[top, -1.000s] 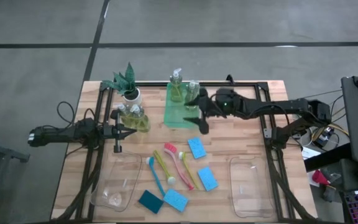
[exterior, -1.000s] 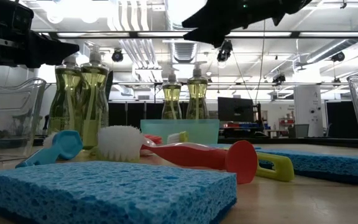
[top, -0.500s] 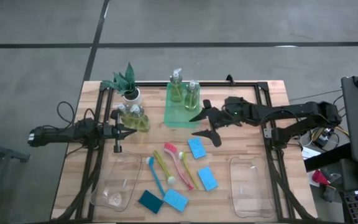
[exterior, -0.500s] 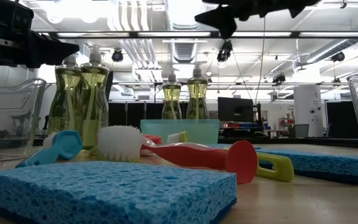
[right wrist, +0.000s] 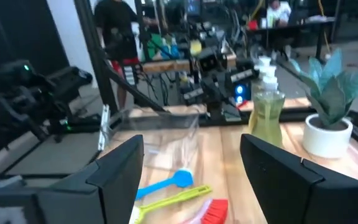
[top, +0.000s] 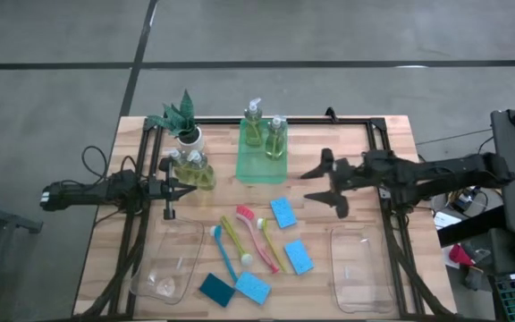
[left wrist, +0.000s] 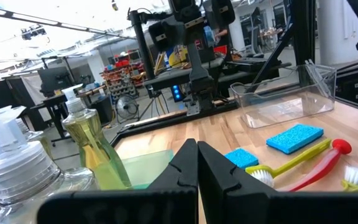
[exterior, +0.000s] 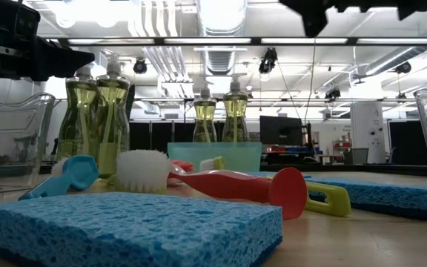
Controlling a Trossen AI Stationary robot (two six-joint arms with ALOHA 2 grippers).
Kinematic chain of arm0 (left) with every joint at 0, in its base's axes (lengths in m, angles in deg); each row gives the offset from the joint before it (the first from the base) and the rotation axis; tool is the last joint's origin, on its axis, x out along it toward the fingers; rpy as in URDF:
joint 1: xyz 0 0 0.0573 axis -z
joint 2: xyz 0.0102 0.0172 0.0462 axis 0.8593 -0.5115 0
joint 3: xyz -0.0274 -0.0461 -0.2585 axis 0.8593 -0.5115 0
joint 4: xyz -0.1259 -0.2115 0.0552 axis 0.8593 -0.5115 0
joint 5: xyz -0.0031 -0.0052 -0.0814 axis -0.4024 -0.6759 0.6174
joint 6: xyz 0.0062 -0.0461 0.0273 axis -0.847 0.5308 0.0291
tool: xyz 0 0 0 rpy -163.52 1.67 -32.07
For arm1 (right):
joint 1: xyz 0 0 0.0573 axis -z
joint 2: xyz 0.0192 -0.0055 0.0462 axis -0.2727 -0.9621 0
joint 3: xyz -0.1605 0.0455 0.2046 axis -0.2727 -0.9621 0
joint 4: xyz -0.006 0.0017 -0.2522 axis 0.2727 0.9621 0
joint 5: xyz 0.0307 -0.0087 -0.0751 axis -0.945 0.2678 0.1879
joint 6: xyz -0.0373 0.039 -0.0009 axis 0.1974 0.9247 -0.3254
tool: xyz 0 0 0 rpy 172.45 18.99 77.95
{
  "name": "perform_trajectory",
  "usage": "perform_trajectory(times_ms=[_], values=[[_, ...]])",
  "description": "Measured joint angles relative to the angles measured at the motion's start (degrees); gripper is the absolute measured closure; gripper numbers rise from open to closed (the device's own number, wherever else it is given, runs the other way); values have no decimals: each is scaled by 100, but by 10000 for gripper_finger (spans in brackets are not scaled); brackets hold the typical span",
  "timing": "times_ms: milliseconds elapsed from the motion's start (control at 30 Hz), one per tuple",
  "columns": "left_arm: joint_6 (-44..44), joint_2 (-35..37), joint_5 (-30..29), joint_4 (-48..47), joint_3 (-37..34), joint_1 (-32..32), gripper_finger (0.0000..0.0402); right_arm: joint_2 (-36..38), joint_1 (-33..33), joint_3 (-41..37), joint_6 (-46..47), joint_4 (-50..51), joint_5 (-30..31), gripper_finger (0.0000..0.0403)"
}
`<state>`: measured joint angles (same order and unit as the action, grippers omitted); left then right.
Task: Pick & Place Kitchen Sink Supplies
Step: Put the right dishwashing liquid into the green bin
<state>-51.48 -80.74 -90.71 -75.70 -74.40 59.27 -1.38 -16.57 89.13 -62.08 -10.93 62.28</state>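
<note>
Item: your right gripper (top: 329, 183), fingers spread wide and holding nothing, hangs over bare table right of the green tray (top: 259, 170), which carries two soap bottles (top: 265, 132). Compared with a second ago, that arm has drawn back from the tray toward its own side, and its fingers stand slightly narrower. Your left gripper (top: 170, 190) waits, fingers shut and empty, beside the other two bottles (top: 194, 167) near the plant (top: 181, 116). Remaining stock, all on the table: two blue sponges (top: 283, 212) (top: 299, 256) nearest the right gripper, one blue (top: 253, 287) and one teal sponge (top: 215, 289) at the near edge, and the brushes (top: 244, 237) fanned in the middle. Both clear bins (top: 360, 266) (top: 170, 259) appear to hold no supplies. Step in hand, by my reading: between picks, after a bottle delivery. Next move likely calls for you to draw the right arm back further toward its own side, away from the sponges, narrowing its fingers.
</note>
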Motion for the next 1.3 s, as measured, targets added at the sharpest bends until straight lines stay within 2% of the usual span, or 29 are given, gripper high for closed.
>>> perform_trajectory(times_ms=[400, 600, 833, 1067, 1300], values=[[0, 0, 0, 0, 0, 0, 401, 1491, -41, -1060, -247, 117, 137, 148], [0, 0, 0, 0, 0, 0, 401, 1899, -38, -1646, -129, 134, 583, 146], [1, 0, -60, 28, 0, 1, 401, 1926, -38, -2080, 901, 124, 1003, 149], [-51, -2, -349, 226, -11, -1, 401, 1806, -38, -2556, 867, 149, 1009, 149], [74, 0, -299, 254, -9, -2, 401, 1790, -38, -2978, 851, 163, 1007, 139]])
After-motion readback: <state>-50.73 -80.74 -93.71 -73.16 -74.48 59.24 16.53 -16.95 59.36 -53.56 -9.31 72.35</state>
